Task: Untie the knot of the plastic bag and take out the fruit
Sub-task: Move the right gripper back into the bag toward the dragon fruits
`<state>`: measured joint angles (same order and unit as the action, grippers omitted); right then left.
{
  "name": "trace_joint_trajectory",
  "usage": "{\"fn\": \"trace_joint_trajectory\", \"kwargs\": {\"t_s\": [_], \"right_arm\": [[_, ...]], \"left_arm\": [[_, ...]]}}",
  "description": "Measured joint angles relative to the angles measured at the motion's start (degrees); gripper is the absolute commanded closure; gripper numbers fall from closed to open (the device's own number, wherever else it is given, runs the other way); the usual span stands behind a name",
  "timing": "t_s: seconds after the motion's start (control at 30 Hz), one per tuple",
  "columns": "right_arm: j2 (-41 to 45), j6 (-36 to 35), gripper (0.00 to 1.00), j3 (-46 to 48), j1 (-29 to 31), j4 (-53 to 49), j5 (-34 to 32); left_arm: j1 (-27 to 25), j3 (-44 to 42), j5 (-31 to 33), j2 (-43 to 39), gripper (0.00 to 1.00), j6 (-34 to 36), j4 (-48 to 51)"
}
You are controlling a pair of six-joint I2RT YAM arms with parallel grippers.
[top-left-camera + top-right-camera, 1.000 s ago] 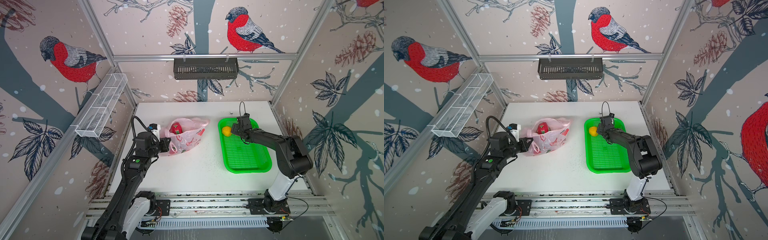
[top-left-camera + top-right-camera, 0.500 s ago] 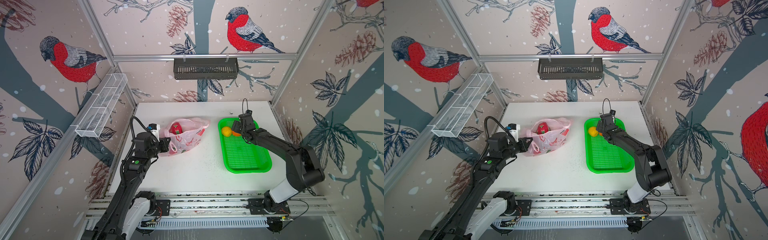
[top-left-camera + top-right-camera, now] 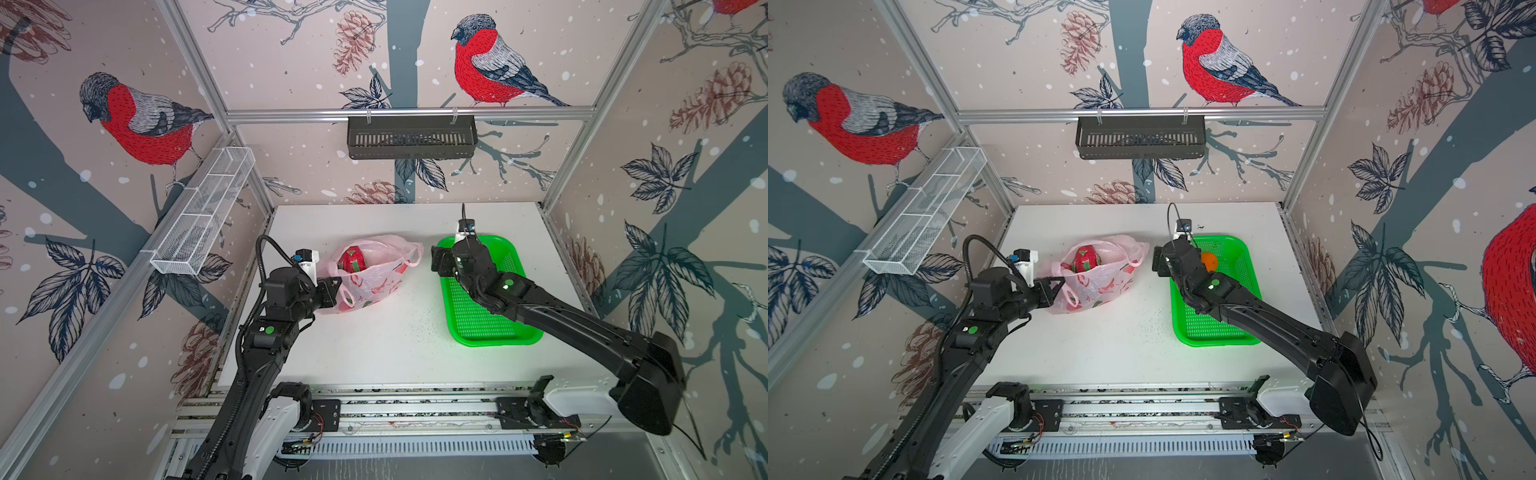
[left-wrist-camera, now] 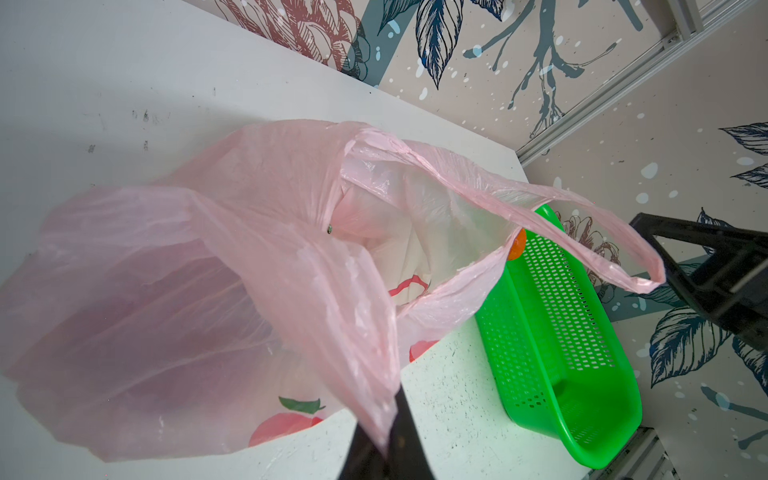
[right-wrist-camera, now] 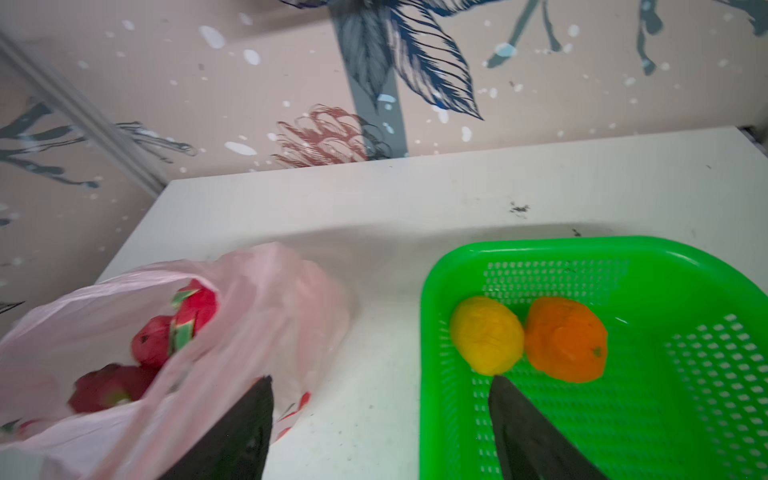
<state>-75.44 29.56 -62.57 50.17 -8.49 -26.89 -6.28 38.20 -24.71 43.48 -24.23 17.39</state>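
Moved over the last second: right gripper, earlier above the far corner of the green basket, now stands off the basket's 9 o'clock rim, in the gap toward the plastic bag. An orange now lies where only a yellow piece showed. Item, right gripper: jaws spread wide and empty in the right wrist view. Item, left gripper: jaws pressed together on a fold of the bag's pink film, at the bag's 8 o'clock edge in both top views, holding the mouth up and open. Item, knot: none seen; one loop handle hangs loose and separate, so the untying is judged complete. Item, plastic bag: on the white table, at roughly 10 o'clock of the table's centre and 9 o'clock of the basket, apart from it. Item, fruit removed: yellow fruit and the orange, touching each other in the basket's 11 o'clock corner. Item, fruit remaining: a magenta, green-tipped dragon fruit uppermost in the open mouth, with further red pieces under it. These are blurred in the right wrist view and their count is not certain. Status: unloading is judged part done, two pieces out and the red ones left, with the uppermost dragon fruit the most exposed for the next reach.
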Motion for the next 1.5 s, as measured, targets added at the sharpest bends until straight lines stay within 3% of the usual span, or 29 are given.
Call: {"fn": "trace_joint_trajectory", "kwargs": {"t_s": [0.13,0.27,0.77,1.2,1.5], "right_arm": [[-2.73,-2.82,0.23,-6.64,8.61,0.63,-2.08],[-9.31,-4.2,0.28,-12.52,13.46,1.29,-1.55],[-33.9,-2.69,0.51,-26.4,15.1,2.8,8.96],[-38.03,0.46,0.56,-18.88,15.93,3.08,20.37],[-39.85,3.56,0.57,-13.99,15.98,7.06,23.98]], "left_arm": [[0.0,-1.18,-0.59,-2.05,1.0,-1.05,0.07],[0.0,-2.93,-0.76,-3.89,1.0,-2.21,0.85],[0.0,-6.58,-1.36,-9.38,1.0,-7.41,2.62],[0.0,-8.94,-1.75,-11.5,1.0,-14.8,2.82],[0.0,-8.96,0.55,-12.39,1.0,-18.27,5.7]]}}
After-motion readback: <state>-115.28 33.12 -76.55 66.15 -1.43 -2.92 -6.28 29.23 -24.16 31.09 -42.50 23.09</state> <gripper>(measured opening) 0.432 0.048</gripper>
